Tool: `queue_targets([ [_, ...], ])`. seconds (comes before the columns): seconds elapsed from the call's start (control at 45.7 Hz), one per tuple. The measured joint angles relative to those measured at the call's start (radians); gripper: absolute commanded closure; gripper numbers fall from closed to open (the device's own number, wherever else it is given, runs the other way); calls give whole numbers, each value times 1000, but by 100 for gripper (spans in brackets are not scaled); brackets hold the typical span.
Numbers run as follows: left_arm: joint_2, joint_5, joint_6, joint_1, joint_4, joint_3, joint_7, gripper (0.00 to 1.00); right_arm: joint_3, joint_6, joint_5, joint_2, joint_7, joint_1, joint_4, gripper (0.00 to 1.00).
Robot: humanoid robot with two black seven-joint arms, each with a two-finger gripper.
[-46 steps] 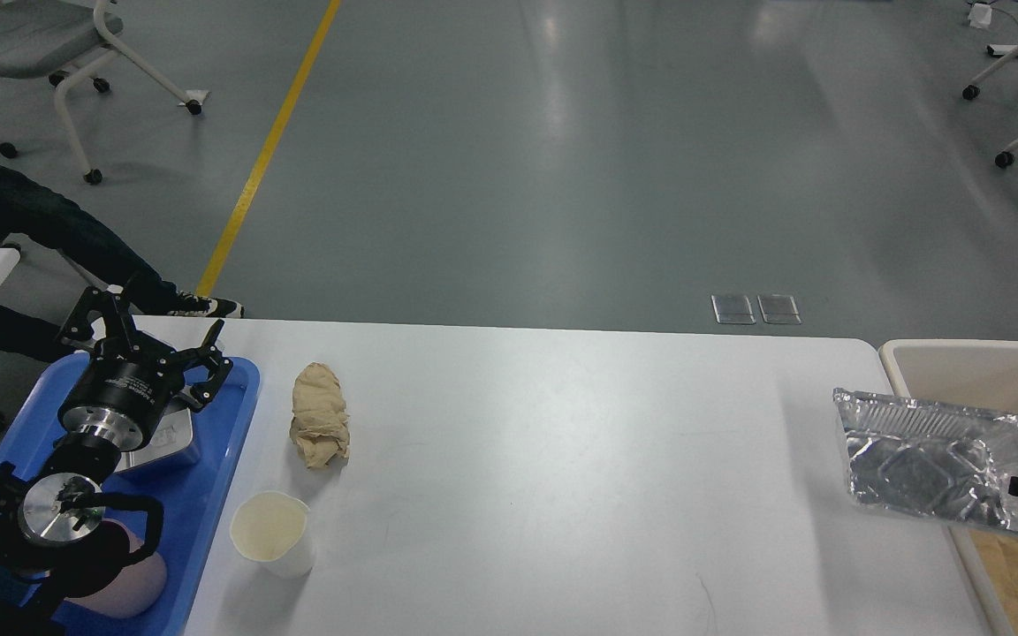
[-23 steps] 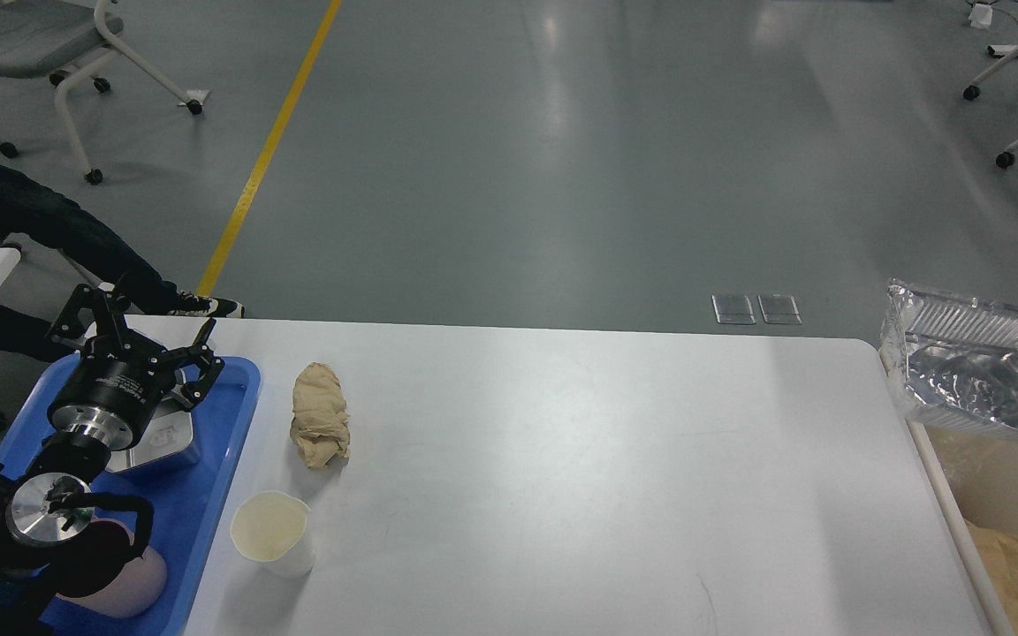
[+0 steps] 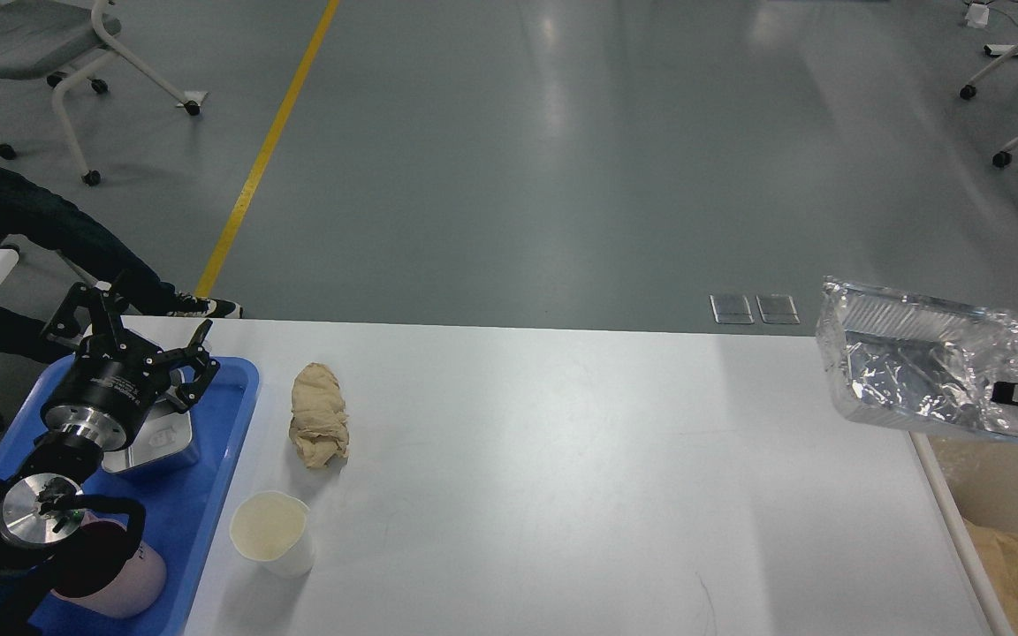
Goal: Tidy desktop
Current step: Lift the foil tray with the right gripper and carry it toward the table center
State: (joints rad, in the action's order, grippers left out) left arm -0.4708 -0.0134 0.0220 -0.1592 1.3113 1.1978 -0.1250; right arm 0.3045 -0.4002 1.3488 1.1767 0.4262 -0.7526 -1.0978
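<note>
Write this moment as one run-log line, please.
left gripper: open, above blue tray | right gripper: holds foil tray above beige bin | desktop: napkin, cup

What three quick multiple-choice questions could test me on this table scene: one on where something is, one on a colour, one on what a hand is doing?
1. Where is the crumpled brown paper?
A. in the blue tray
B. on the desktop, beside the tray
C. in the bin

2. What colour is the tray on the left?
A. blue
B. red
C. green

3. What is the right gripper doing?
A. resting open on the desktop
B. holding the cup
C. holding the foil pan in the air

Answers:
1. B: the paper lies on the white surface just right of the tray's edge, behind the cup.
2. A: its rim and floor are plainly blue.
3. C: the dark fingers pinch the pan's right rim, and the pan hangs tilted at the table's right end, near the bin.
</note>
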Motion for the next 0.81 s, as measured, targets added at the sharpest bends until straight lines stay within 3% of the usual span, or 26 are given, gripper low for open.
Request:
queue_targets([
  [0.306, -26, -1, -5, -5, -4, -15, 79, 4, -37, -6, 69, -216, -122, -69, 11, 100],
  [0.809, -13, -40, 8, -17, -4, 1, 71, 4, -257, -6, 61, -494, -212, -311, 63, 100],
])
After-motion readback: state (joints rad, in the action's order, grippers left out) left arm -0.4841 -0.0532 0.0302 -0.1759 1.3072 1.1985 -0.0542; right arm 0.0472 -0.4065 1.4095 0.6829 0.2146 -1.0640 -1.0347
